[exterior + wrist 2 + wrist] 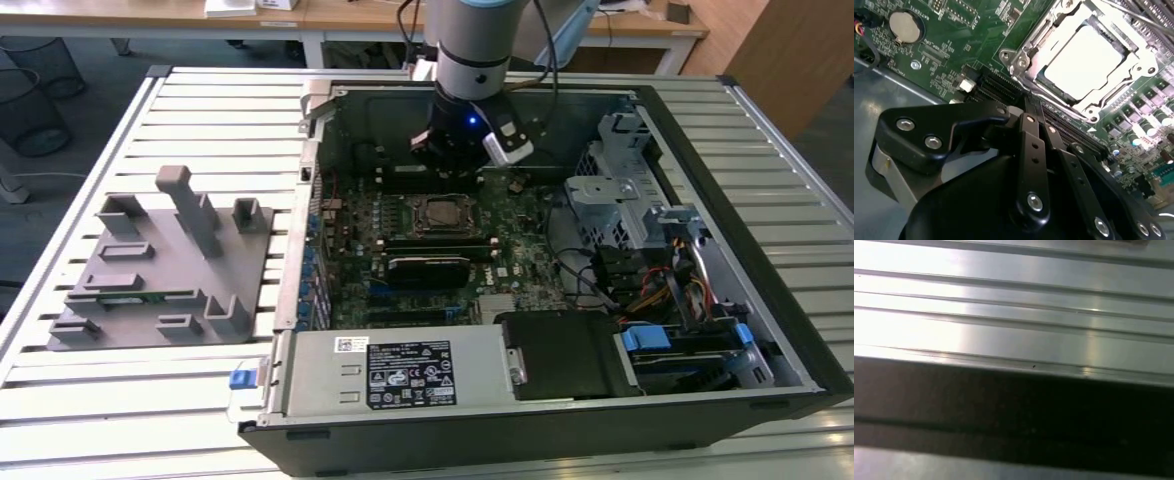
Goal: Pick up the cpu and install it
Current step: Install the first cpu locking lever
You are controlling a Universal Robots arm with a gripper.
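The cpu [1088, 61], a pale shiny square, lies flat inside the metal socket frame [1024, 55] on the green motherboard [969, 45]. In the exterior view the cpu [441, 213] sits at the board's middle, inside the open computer case [694, 150]. My gripper [451, 172] hangs just beyond the socket, a little above the board. In the second wrist view the black fingers [1033, 135] run side by side and meet at the gripper's [1030, 102] tips beside the socket's corner, shut with nothing between them.
A grey fixture block [160, 265] stands on the ribbed metal table [134, 400] at the exterior view's left, with a thin green strip [134, 295] in it. Inside the case are a power supply [387, 372], a drive cage [621, 195] and cables [647, 285]. A coin battery [904, 26] lies on the board.
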